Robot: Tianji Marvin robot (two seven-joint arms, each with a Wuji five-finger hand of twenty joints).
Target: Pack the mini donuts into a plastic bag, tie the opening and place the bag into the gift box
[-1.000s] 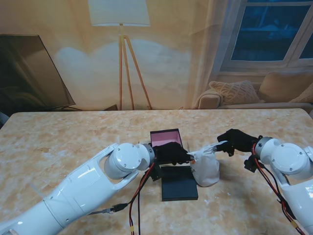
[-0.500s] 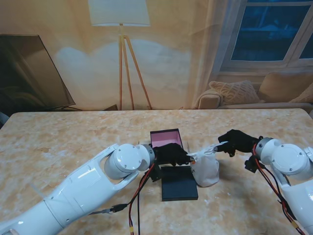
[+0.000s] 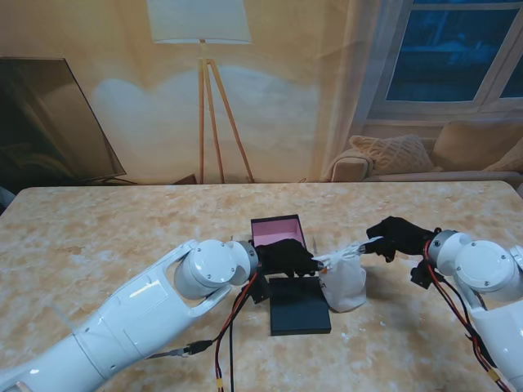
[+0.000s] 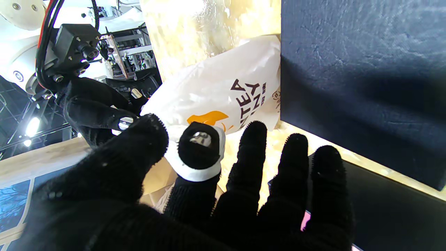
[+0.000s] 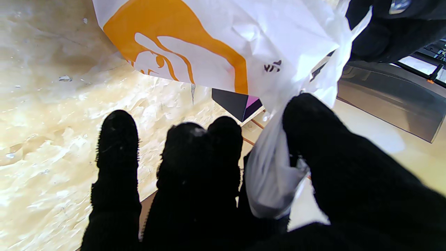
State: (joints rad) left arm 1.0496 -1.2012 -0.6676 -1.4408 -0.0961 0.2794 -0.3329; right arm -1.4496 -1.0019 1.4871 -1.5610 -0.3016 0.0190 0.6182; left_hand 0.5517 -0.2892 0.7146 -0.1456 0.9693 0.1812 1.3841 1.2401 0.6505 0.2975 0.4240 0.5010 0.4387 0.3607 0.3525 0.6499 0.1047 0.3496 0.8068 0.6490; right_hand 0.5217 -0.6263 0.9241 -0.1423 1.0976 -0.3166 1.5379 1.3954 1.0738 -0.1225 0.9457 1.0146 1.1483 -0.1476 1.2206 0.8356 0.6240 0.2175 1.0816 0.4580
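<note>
Both robot hands (image 3: 288,256) (image 3: 395,236) (gloved) on bag (image 3: 343,284)

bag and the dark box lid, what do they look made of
The bag looks like thin white plastic film, slightly see-through where it is pulled into a strip; it crinkles and carries orange and brown print. The lid looks like stiff card wrapped in matte, dark textured paper, judging by the fine leather-like grain and crisp edges, though the core is hidden.
</note>
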